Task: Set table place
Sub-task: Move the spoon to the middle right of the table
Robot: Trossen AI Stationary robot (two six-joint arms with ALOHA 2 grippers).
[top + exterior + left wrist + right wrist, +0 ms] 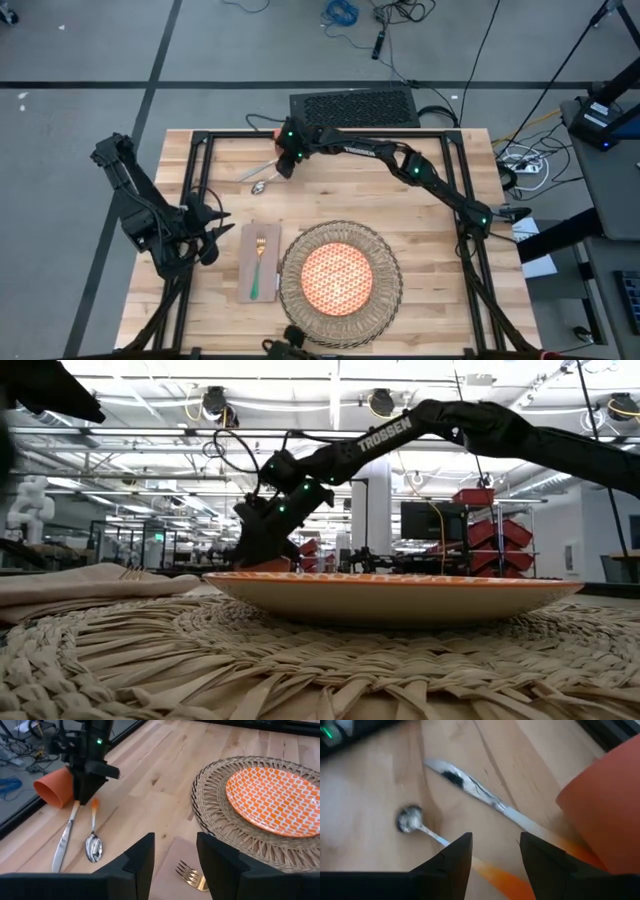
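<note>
On the table [440, 200] the wicker placemat [385, 300] bears the orange-patterned plate [337, 278]. Left of it lies the beige napkin [247, 285] with the green-handled fork [258, 265] on top. Near the far edge, the orange cup [52, 787] lies on its side beside the knife [64, 837] and spoon [93, 847]. My right gripper [495, 847] hovers open over their handle ends, its fingers to either side of the spoon's orange handle [492, 872]. My left gripper [175, 847] waits open near the napkin at the table's left.
A black perforated box [352, 107] stands beyond the table's far edge. The black frame rails [200, 170] run along the table's sides. Bare wood lies right of the placemat and between it and the far edge.
</note>
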